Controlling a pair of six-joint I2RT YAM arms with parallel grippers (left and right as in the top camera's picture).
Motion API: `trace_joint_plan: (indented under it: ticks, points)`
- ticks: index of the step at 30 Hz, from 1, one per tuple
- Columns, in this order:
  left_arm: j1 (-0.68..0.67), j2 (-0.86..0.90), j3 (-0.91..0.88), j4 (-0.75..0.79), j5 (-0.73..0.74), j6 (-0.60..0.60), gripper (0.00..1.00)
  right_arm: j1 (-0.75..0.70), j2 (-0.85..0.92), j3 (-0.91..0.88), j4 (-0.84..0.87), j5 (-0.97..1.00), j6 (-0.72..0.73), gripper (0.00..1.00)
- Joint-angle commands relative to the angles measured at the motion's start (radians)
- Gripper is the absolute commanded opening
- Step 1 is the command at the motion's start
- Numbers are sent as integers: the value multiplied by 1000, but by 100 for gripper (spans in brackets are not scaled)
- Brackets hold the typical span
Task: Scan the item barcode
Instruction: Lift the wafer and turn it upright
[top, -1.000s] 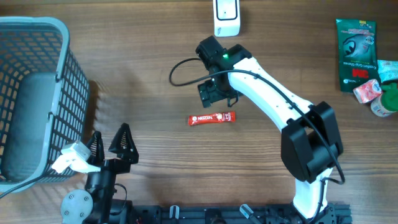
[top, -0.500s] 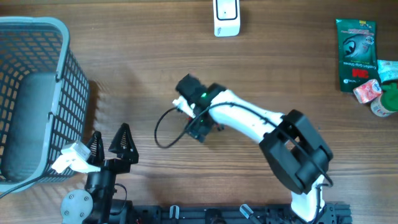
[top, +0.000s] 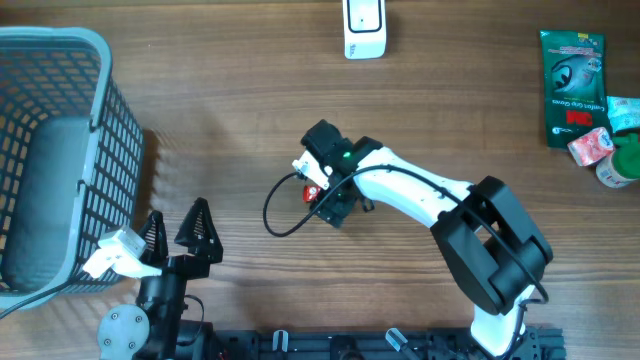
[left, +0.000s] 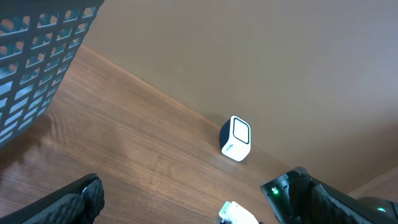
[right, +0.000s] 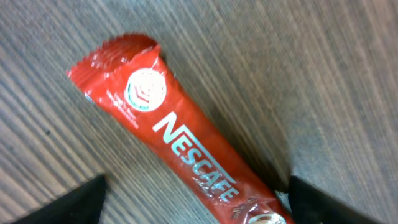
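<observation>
A red Nescafe stick (right: 186, 149) lies flat on the wooden table, slanting between the fingers of my right gripper (right: 196, 205). Both dark fingertips (right: 74, 202) stand apart from the packet, so that gripper is open around it. From overhead the right gripper (top: 335, 205) covers most of the stick (top: 312, 193); only its red left end shows. No barcode shows on the stick's visible face. The white barcode scanner (top: 365, 28) stands at the table's far edge, also visible as the scanner (left: 236, 138). My left gripper (top: 177, 225) rests open and empty near the front left.
A grey plastic basket (top: 100, 45) fills the left side, close to the left arm. A green bag (top: 572, 85) and a few small packets (top: 605, 150) lie at the far right. A black cable (top: 275, 215) loops left of the right wrist.
The right arm swung from near the scanner down toward the front and now sits over the stick, hiding most of it. Its fingers have started to narrow. The left arm has not moved.
</observation>
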Motion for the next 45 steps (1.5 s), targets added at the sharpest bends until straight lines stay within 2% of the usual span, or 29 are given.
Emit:
trace_joint_plan:
  ticks: [1, 2, 3, 5, 6, 7, 10, 12, 15, 17, 18, 20, 26, 30, 33, 41, 43, 44, 45]
  points:
    - [-5, -3, -6, 2, 12, 8, 100, -19, 47, -37, -6, -31, -23, 73]
    - [-5, -3, -6, 2, 12, 8, 100, -19, 50, -37, 2, -30, -8, 65]
    - [-5, -3, -6, 2, 12, 8, 100, -19, 53, -37, 6, -30, -9, 53]
    - [-5, -3, -6, 2, 12, 8, 100, -19, 62, -37, 24, -23, -1, 19]
    - [-5, -3, -6, 2, 12, 8, 100, -19, 68, -37, 30, -22, 13, 7]
    - [-5, -3, -5, 2, 12, 8, 100, -21, 77, -37, 35, -23, 20, 5]
    - [-5, -3, -5, 2, 12, 8, 100, -30, 132, -37, 40, -69, 56, 4]
    - [-5, -3, -5, 2, 12, 8, 100, -46, 128, -19, 6, -248, 86, 4]
    - [-5, -3, -5, 2, 12, 8, 100, -111, 122, 139, -256, -608, 95, 4]
    - [-5, -3, -6, 2, 12, 8, 100, -149, 122, 214, -397, -748, 77, 4]
    - [-5, -3, -6, 2, 12, 8, 100, -188, 122, 270, -515, -877, 49, 4]
    - [-5, -3, -6, 2, 12, 8, 100, -233, 122, 292, -601, -999, 58, 4]
    - [-5, -3, -6, 2, 12, 8, 100, -268, 122, 292, -801, -1337, 303, 4]
    - [-5, -3, -5, 2, 12, 8, 100, -267, 122, 292, -917, -1404, 358, 4]
    - [-5, -3, -6, 2, 12, 8, 100, -267, 121, 292, -916, -1407, 435, 4]
    - [-5, -3, -6, 2, 12, 8, 100, -267, 121, 292, -886, -1406, 433, 4]
    - [-5, -3, -6, 2, 12, 8, 100, -270, 121, 292, -868, -1380, 359, 5]
    - [-5, -3, -6, 2, 12, 8, 100, -275, 121, 292, -864, -1347, 232, 4]
    - [-5, -3, -6, 2, 12, 8, 100, -279, 121, 292, -876, -1314, 163, 4]
